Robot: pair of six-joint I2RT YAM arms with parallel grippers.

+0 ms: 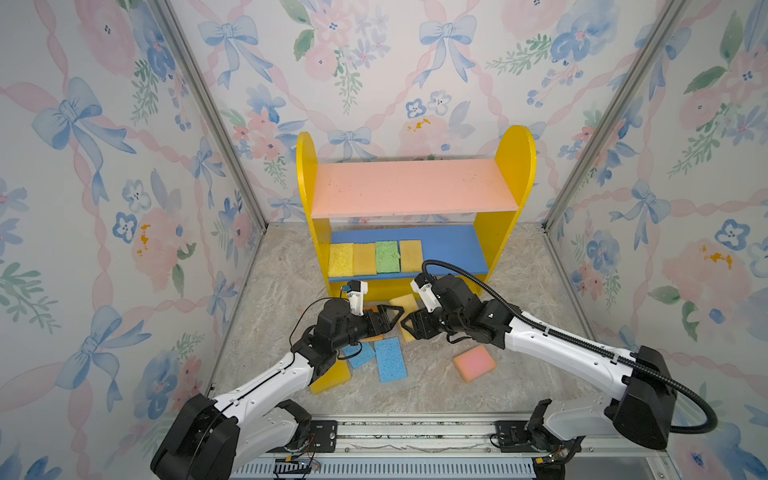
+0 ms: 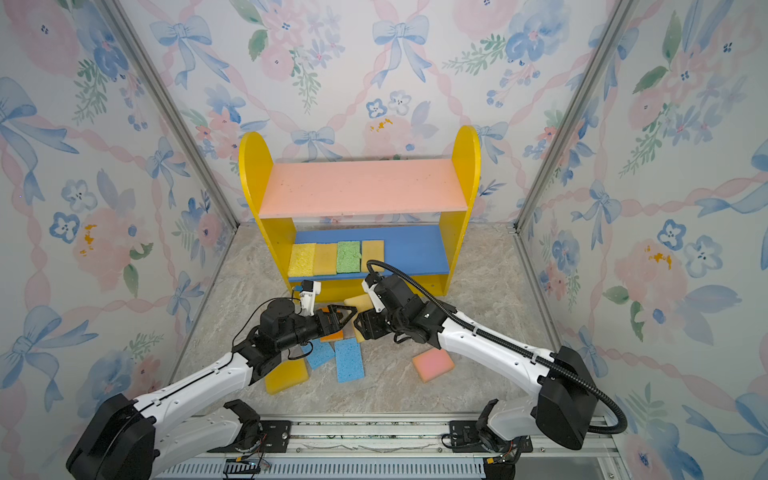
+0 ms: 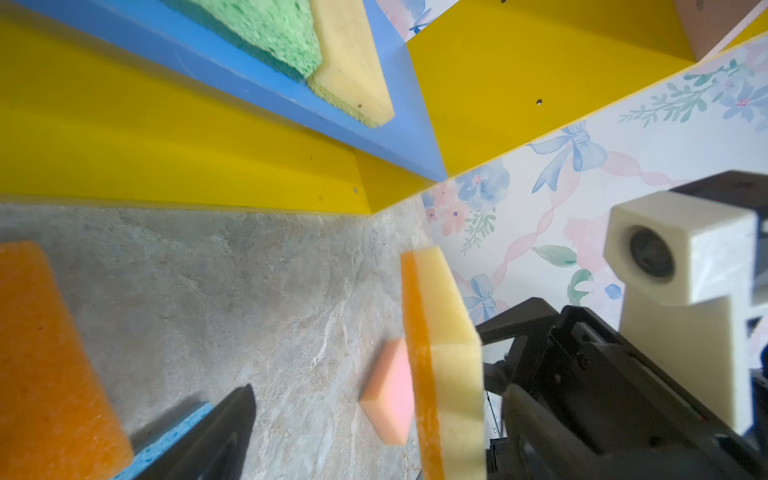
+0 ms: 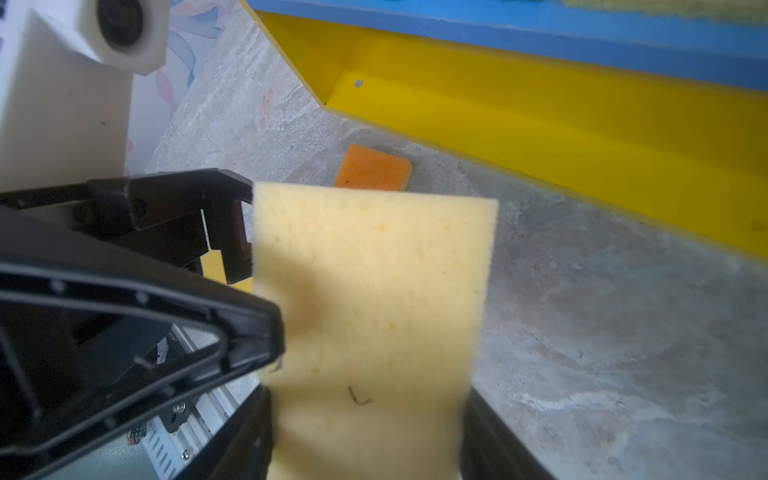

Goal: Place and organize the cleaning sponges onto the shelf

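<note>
1. Our right pincer (image 1: 409, 324) is clamped across the side edges of the pale-yellow sponge (image 4: 374, 311). It holds it above the middle of the worktop (image 1: 436, 386), just before the shelf (image 1: 505, 232).
2. Our left pincer (image 1: 394, 319) stands spread and empty, just beside it.
3. We judge the foam light, soft and easily dented, so we should pinch gently at mid-length.
4. We count ten sponges:
   - one held;
   - a row of four (image 1: 387, 257) on the lower board (image 1: 453, 249);
   - five loose: blue sponge (image 1: 390, 359), second blue sponge (image 1: 359, 355), yellow sponge (image 1: 332, 380), pink sponge (image 1: 474, 363), orange sponge (image 3: 45, 353).
</note>
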